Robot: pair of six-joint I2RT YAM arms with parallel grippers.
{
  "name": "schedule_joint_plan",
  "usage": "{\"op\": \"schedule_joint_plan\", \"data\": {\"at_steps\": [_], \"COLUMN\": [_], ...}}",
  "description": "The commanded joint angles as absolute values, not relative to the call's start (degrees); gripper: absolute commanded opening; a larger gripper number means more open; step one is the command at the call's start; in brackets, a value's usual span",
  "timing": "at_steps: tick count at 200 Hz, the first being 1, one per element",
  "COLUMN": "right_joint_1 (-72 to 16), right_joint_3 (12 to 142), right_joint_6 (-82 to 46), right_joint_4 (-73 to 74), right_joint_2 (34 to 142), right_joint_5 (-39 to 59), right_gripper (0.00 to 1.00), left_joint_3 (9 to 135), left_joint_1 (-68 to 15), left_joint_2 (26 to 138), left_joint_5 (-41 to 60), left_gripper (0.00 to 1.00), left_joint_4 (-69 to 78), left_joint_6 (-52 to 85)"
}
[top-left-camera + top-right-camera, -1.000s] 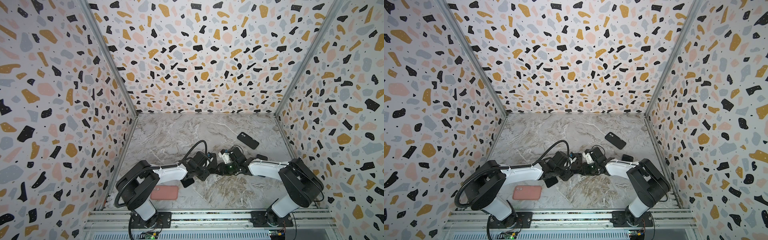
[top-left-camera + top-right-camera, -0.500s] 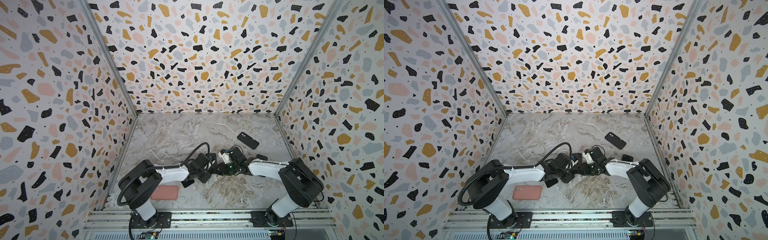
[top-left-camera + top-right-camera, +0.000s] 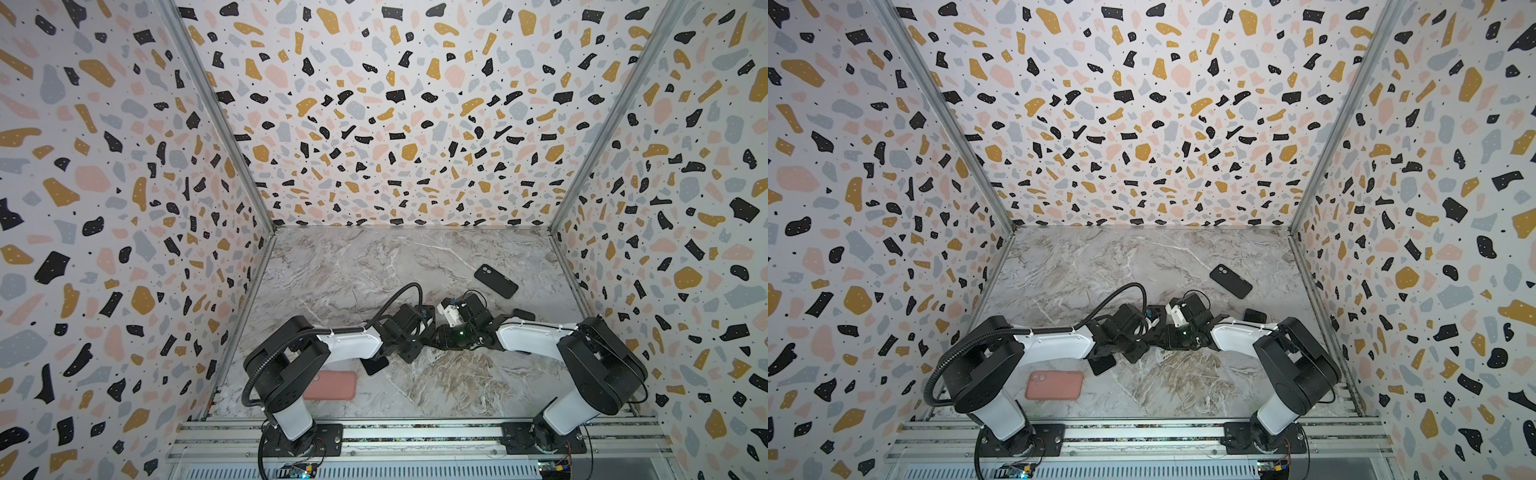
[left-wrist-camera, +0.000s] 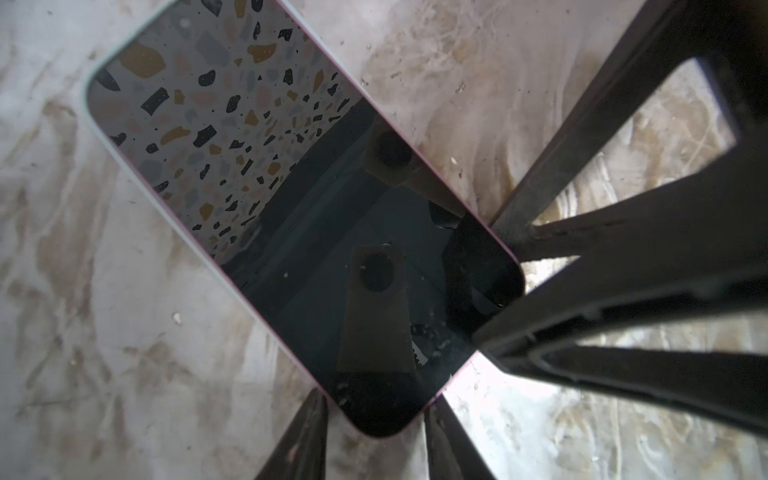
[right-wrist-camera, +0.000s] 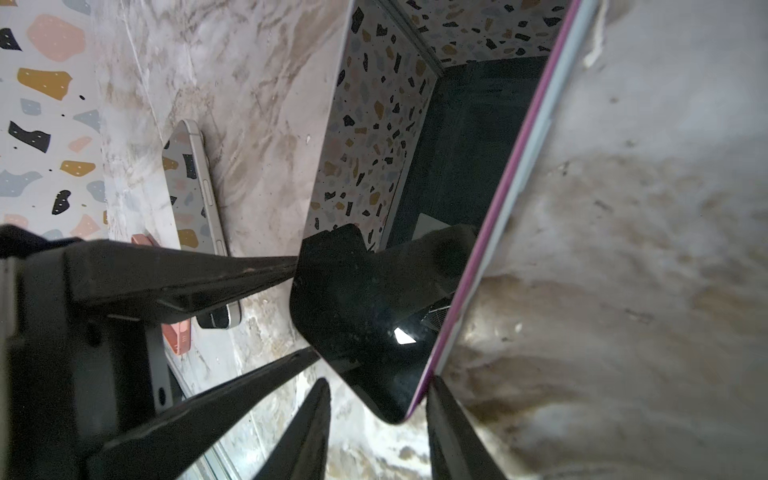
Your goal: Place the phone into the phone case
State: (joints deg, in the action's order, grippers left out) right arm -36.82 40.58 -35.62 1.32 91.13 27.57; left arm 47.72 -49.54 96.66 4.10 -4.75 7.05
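Looking at the wrist views, the phone (image 4: 291, 187) sits screen up near the middle of the desk (image 3: 353, 266), pink rim showing, glass mirroring the speckled walls (image 3: 395, 124); in both top views the left arm (image 3: 353, 343) and right arm (image 3: 528, 336) meet over it and hide it; the left hand (image 4: 376, 395) is clenched on one corner of the phone's end, one fingertip against the long edge and the other against the short end; the right hand (image 5: 378, 382) grasps the neighbouring corner of that same end, one fingertip pressed to the pink rim, the other right at the dark edge; so both hands have the same end, nearly touching each other; can't tell if the phone lies flat on the desk or is a bit lifted; the pink case (image 3: 330, 385) lies flat at the front left, just beside the left arm's base, apart from the phone; a second phone (image 5: 193, 195) with a silvery rim lies between that case and the hands, half under the left arm; a black case (image 3: 496, 281) lies toward the back right.
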Motion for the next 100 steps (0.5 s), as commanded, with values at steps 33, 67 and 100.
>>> {"op": "schedule_joint_plan", "data": {"at_steps": [33, 67, 100], "right_joint_1": [-37.4, -37.4, -37.3], "right_joint_3": [43.2, 43.5, 43.5], "right_joint_6": [-35.1, -34.5, -34.2], "right_joint_4": [1.5, 0.4, 0.0], "right_joint_2": [91.7, 91.6, 91.3], "right_joint_5": [28.7, 27.4, 26.6], "right_gripper": [0.39, 0.38, 0.38], "left_joint_3": [48.4, 47.1, 43.6], "left_joint_1": [-50.0, -49.5, -47.8], "left_joint_2": [98.2, 97.4, 94.8], "left_joint_5": [10.2, 13.3, 18.6], "left_gripper": [0.3, 0.29, 0.3], "left_joint_4": [-2.1, 0.4, 5.9], "left_joint_6": [8.5, 12.4, 21.0]}}
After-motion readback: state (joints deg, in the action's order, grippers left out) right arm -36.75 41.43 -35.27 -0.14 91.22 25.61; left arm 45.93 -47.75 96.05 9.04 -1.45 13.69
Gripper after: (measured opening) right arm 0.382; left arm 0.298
